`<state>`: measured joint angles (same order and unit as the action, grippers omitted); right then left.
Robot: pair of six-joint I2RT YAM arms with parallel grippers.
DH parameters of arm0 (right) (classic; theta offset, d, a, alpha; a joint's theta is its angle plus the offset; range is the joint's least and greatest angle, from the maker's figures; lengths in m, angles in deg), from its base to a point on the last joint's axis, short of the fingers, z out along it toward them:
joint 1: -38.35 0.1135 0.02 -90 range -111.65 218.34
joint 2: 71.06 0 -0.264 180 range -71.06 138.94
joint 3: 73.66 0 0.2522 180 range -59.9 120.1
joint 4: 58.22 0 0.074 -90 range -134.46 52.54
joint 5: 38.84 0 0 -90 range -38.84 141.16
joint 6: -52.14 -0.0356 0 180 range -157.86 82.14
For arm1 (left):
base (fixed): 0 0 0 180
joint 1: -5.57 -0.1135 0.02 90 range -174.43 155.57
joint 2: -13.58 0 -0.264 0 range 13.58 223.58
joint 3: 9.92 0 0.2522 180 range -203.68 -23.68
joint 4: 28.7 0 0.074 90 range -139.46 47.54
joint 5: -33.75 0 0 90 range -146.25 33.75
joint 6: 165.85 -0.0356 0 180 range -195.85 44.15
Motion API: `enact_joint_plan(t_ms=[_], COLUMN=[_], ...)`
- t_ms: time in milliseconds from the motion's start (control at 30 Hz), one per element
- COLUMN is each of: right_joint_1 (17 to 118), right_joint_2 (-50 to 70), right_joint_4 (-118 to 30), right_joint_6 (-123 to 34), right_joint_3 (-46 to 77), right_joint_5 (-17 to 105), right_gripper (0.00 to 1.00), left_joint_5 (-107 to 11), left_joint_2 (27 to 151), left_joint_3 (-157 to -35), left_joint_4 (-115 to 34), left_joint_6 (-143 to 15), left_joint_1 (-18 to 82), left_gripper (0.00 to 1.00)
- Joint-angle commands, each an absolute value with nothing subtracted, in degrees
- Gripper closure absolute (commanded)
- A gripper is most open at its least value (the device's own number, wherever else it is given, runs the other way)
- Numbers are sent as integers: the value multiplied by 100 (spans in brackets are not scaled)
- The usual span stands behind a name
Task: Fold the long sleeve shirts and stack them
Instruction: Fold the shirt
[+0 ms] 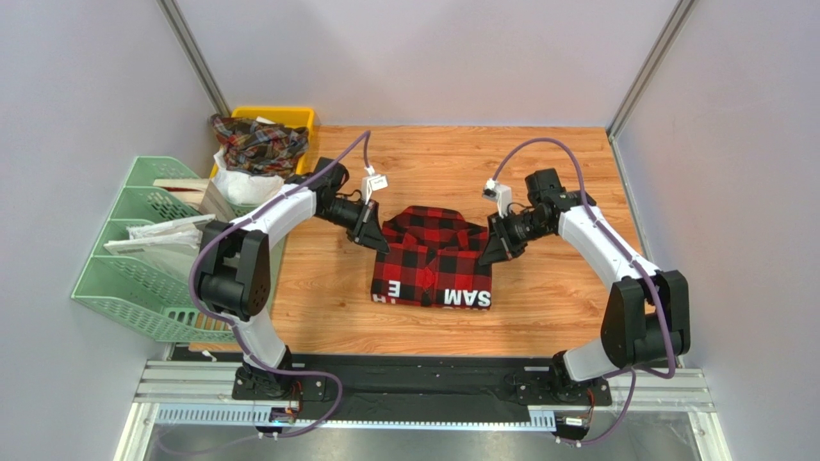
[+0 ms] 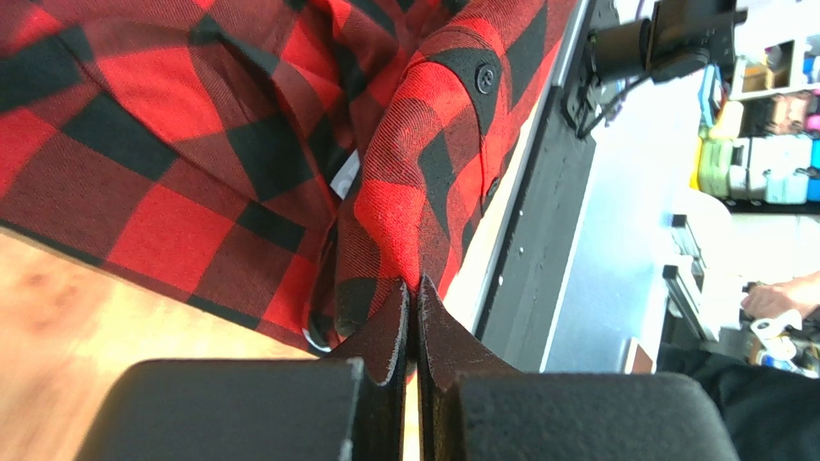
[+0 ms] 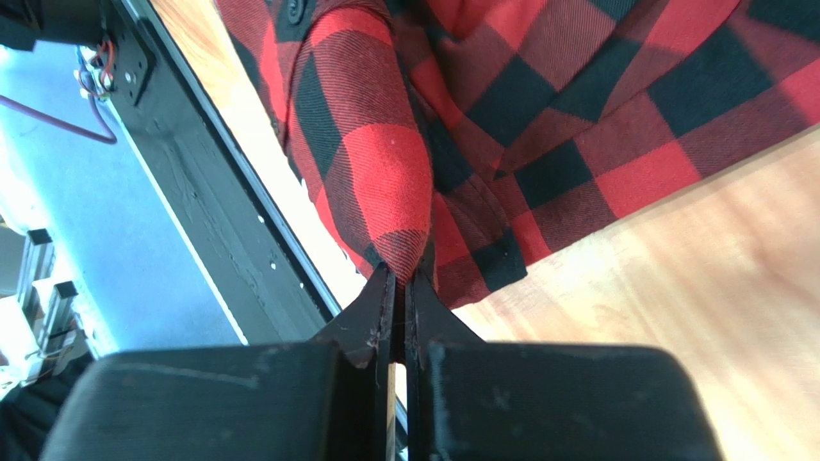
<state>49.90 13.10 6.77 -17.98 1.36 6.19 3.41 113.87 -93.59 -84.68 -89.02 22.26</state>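
Reaching inward from both sides to the shirt (image 1: 430,269)
The left gripper (image 1: 371,233) and right gripper (image 1: 489,248) pinch its fabric, fingers closed

The top camera looked down from high above and behind the arm bases and took in the whole table (image 1: 433,154). Each wrist camera sat very close behind its own gripper, the left gripper (image 2: 414,288) and the right gripper (image 3: 402,274), and faced the near side. All three views shared the red-and-black shirt (image 1: 433,264) and the black rail (image 1: 423,384).
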Motion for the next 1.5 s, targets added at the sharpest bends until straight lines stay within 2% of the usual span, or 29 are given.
enact_joint_plan(t_ms=[0,133,333,467,567,733,867,1000,1233,1467], right_joint_1=[4968,4907,4907,4915,4994,5416,5768,5900,5900,5847], right_joint_2=[1646,2323,3745,4389,4504,4092,3416,2302,955,847], right_joint_4=[889,828,442,283,161,-147,-288,-332,378,1047], right_joint_6=[-1589,-1554,-1835,-1949,-1905,-1940,-2160,-2353,-2424,-2152], right_joint_3=[987,1603,2315,2527,2220,1115,254,-408,-322,372], right_joint_5=[668,792,1222,1477,1565,1583,1478,1469,1381,1478], right_gripper=[100,100,100,100,100,100,100,100,100,100], left_joint_5=[405,-69,-887,-1282,-1450,-1318,-1186,-1169,-536,-466], left_joint_2=[11420,11895,13248,13671,13575,13084,12065,11106,9929,9953], left_joint_3=[-10100,-10602,-11455,-11500,-11159,-10069,-8954,-8573,-8388,-9204], left_joint_4=[-8781,-8729,-8843,-8790,-8807,-8615,-8368,-8463,-9105,-9545], left_joint_6=[-9009,-8878,-8229,-7954,-7972,-8007,-7945,-8182,-8569,-8806], left_joint_1=[2060,2007,2007,2060,2130,2288,2306,2306,2306,2288], left_gripper=[100,100,100,100,100,100,100,100,100,100])
